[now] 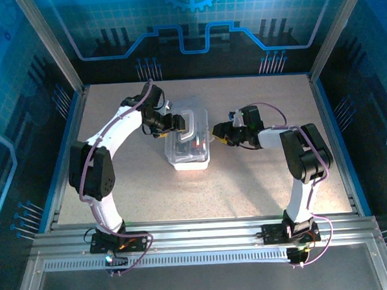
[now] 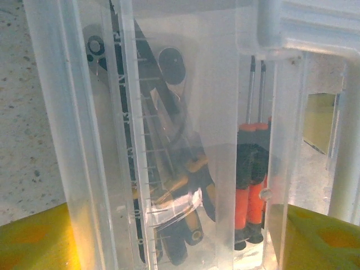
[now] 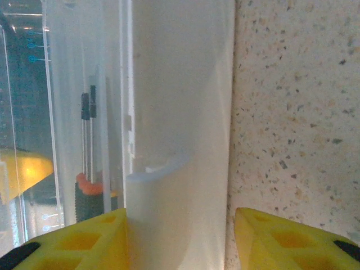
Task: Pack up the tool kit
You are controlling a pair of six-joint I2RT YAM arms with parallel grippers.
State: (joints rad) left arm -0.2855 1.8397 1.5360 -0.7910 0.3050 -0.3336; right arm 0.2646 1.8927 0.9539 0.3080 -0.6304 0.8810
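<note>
1. the case point(image 1: 188, 148) of the tool kit lies flat near the middle of the bench point(image 1: 260, 180), between the two arms, so both can reach it.
2. the tools are already inside the case. through its clear wall i see the ratchet wrench point(image 2: 98, 48) and the red-handled screwdrivers point(image 2: 250, 185), lying along the long side of the case.
3. the left gripper point(image 1: 174, 123) is at the middle of the left side of the case. its yellow fingers point(image 2: 34, 242) stand apart, one on each side of the plastic. i think it steadies the case, but i cannot tell if the fingers really press on it.
4. the right gripper point(image 1: 217, 132) is at the right side of the case, around a whitish edge part point(image 3: 180, 169). its fingers are apart; one touches the plastic, and the other has a small gap, so it is not clamped. probably it prepares to close the case.
5. the bench under the case is a pale speckled surface. around the case are blue printed walls point(image 1: 45, 36), and on the near side an aluminium rail point(image 1: 185, 233) holds the arm bases.
</note>
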